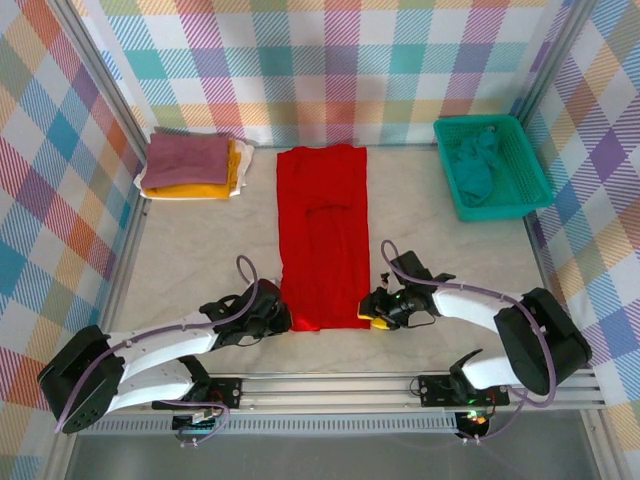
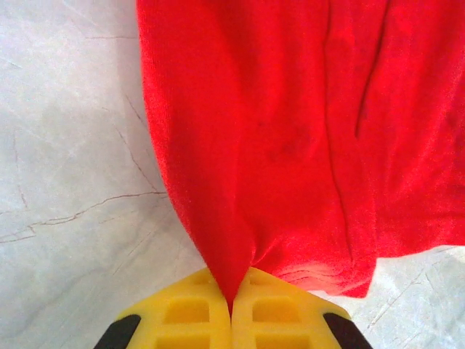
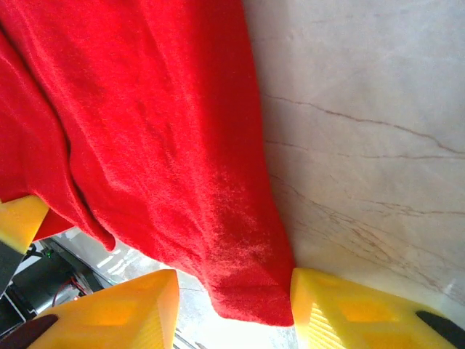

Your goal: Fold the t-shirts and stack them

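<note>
The red t-shirt (image 1: 322,235) lies flat as a long strip down the middle of the bench (image 1: 190,260), running from the far edge toward the near edge. My left jaws are pressed together on its near left corner. In the left wrist view the red cloth narrows to a point in the seam between my 2 yellow left pads (image 2: 185,313). My right jaws are spread around the near right corner. There the hem hangs between my 2 right pads (image 3: 363,309), touching 1 of them and clear of the other. At the far left corner sits a stack of folded shirts: a mauve t-shirt (image 1: 186,158) on top, a mustard yellow t-shirt (image 1: 200,188) beneath, and a white t-shirt (image 1: 243,165) showing at the side. At the far right corner a teal basket (image 1: 535,175) holds a crumpled teal t-shirt (image 1: 475,160).
</note>
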Robot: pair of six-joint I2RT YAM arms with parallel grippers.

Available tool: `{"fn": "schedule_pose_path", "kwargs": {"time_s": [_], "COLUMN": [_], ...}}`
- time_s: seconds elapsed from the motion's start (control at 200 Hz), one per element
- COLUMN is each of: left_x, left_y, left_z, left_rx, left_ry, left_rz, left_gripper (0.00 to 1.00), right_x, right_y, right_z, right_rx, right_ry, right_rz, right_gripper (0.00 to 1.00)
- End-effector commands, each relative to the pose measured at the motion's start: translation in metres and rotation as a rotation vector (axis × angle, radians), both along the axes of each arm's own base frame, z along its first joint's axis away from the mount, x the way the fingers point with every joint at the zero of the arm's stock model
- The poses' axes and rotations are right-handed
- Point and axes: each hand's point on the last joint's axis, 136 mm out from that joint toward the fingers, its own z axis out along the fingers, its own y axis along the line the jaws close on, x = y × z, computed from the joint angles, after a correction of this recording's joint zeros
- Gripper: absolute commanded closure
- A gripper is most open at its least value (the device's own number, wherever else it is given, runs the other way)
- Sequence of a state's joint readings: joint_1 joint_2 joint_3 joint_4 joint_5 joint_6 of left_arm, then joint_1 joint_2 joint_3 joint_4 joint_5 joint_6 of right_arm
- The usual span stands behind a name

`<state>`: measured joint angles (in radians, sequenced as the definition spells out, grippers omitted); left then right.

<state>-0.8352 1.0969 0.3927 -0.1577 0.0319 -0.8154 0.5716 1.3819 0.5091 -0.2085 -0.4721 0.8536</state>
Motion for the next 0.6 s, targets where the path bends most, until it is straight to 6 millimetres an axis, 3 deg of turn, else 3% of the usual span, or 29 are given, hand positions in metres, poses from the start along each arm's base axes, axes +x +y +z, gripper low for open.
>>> {"fn": "schedule_pose_path", "kwargs": {"time_s": [0.0,0.05,0.335,0.595], "left_x": [-0.002,-0.002,-0.006,-0.019], "left_y": [0.011,0.012,0.017,0.03], "left_z": [-0.005,-0.005,-0.004,-0.003], "left_rx": [0.026,0.026,0.021,0.054], "left_ry": [-0.001,-0.005,-0.004,0.027], "left_rz": [0.017,0.02,0.021,0.019], "left_gripper": [1.0,1.0,1.0,1.0], "right_x": [-0.002,-0.003,0.003,-0.012], "right_y": [0.014,0.017,0.012,0.004], "right_z": [0.006,0.005,0.008,0.013], "right_rx": [0.026,0.029,0.003,-0.005], "right_ry": [0.003,0.001,-0.026,-0.04], "right_rz": [0.047,0.053,0.023,0.059], "right_gripper": [0.62,0.64,1.0,1.0]}}
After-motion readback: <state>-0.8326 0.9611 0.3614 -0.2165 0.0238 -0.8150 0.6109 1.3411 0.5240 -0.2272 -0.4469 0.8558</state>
